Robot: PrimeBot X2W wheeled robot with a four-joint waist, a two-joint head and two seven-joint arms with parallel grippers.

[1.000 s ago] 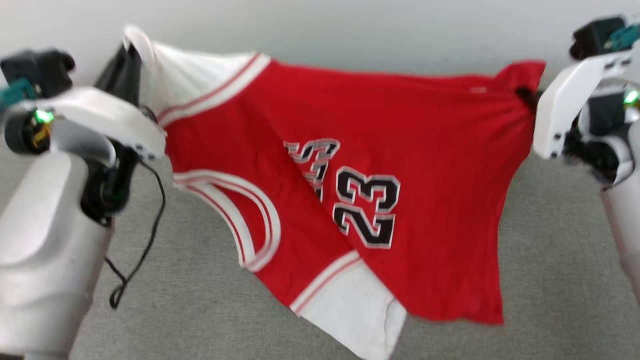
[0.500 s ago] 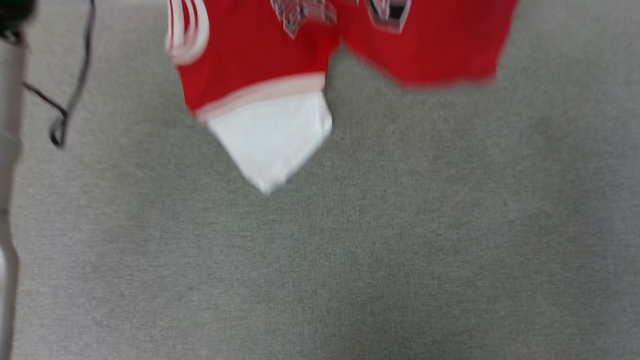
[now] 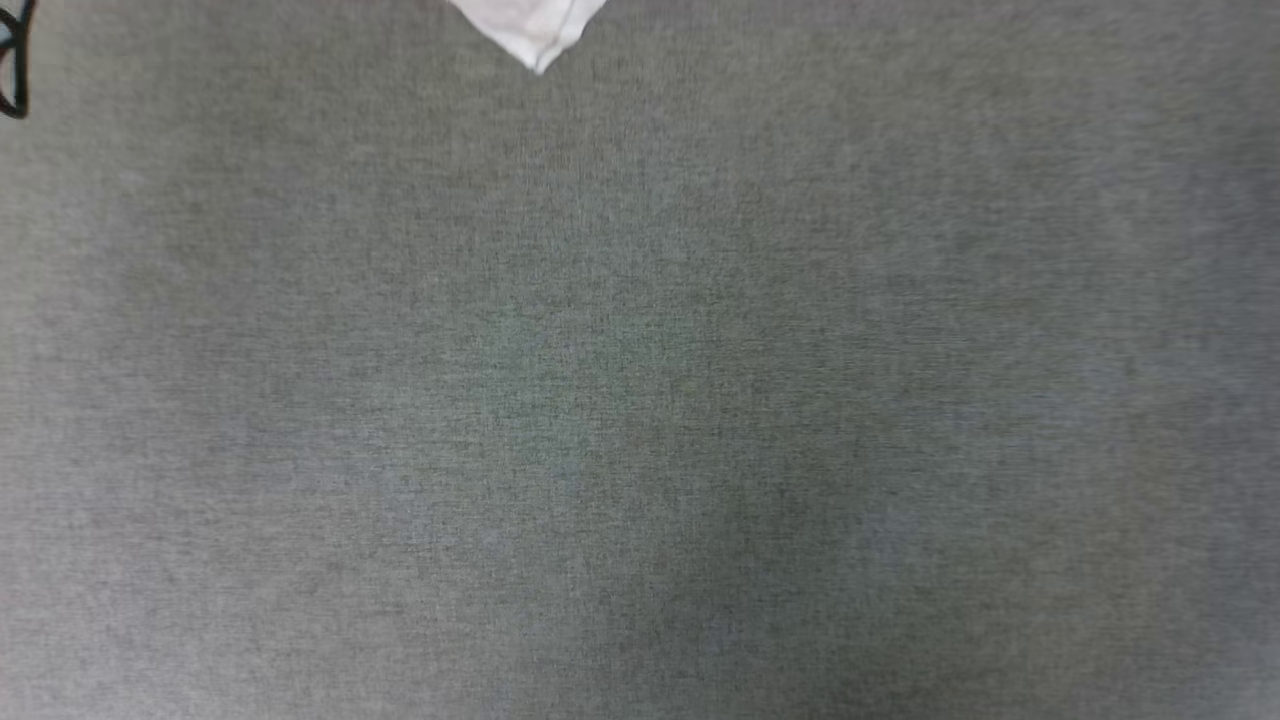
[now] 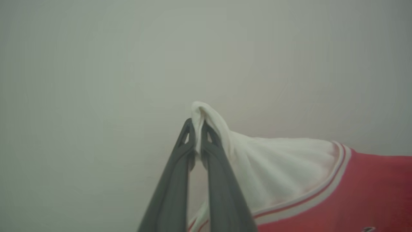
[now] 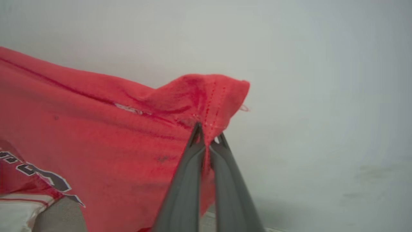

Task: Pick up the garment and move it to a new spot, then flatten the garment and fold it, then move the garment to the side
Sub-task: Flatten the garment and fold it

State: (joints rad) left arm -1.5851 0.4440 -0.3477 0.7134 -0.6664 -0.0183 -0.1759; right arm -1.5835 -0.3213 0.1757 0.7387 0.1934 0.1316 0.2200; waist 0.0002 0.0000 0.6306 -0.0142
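While garment (image 5: 96, 129) hangs, left jaws clamp white corner, right jaws clamp red hem corner.

Head camera faced steeply down onto the grey surface (image 3: 640, 400). Each wrist camera looked at close range along its own fingers, left gripper (image 4: 197, 129) and right gripper (image 5: 207, 135), toward a pale wall (image 4: 96, 64). All views shared the garment (image 3: 530, 30), which lay right of the left gripper's tips and left of the right gripper's tips.

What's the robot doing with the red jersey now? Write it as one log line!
garment: held up | left gripper: shut on its white part | right gripper: shut on red edge | next: likely lay flat
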